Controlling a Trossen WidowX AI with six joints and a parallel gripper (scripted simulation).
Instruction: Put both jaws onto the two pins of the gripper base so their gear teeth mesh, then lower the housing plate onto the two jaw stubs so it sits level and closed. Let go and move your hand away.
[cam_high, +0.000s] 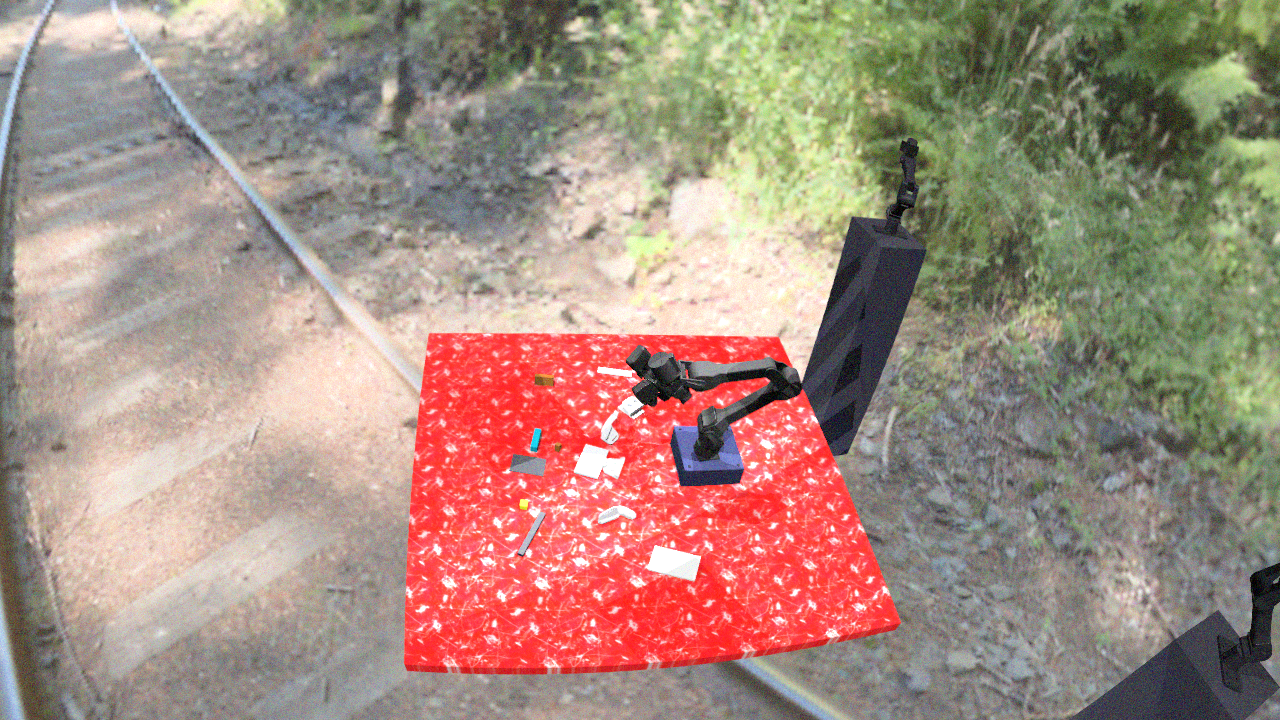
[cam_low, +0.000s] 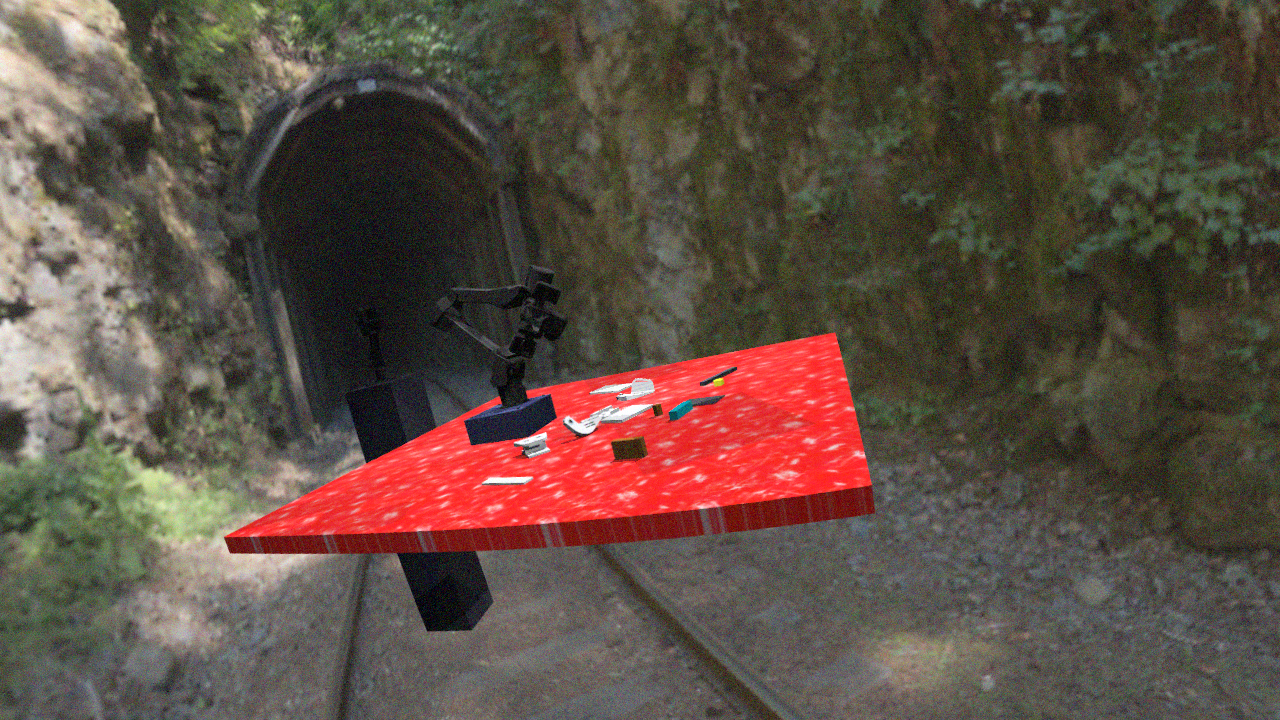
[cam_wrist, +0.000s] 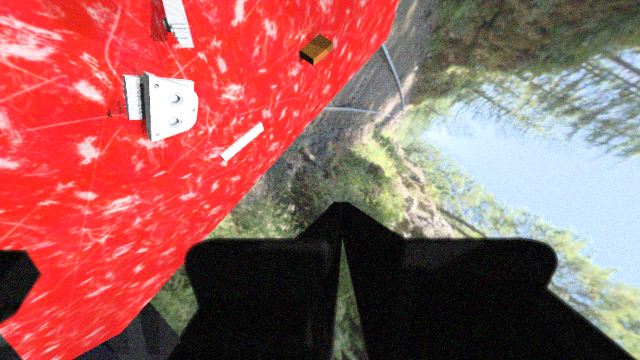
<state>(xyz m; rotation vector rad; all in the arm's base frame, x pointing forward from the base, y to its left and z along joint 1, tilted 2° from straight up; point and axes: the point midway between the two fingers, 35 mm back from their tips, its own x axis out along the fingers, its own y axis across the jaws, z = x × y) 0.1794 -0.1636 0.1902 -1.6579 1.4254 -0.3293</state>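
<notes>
Base: lacks both jaws | lacks plate | whole assembly apparently left on tabletop | hand: closed, empty

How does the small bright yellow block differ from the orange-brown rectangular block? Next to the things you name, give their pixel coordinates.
The yellow block (cam_high: 524, 505) (cam_low: 717, 382) is smaller than the orange-brown block (cam_high: 544, 380) (cam_low: 628, 448) (cam_wrist: 316, 49). In the top view, the yellow block sits beside a long grey bar (cam_high: 531, 533), while the orange-brown block stands apart. Both rest on the red tabletop.

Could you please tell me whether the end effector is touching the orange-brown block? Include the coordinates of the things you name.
Apart: the wrist view shows red tabletop between the end effector (cam_high: 637, 400) (cam_wrist: 343, 220) and the orange-brown block (cam_high: 544, 380) (cam_low: 629, 448) (cam_wrist: 316, 49).
</notes>
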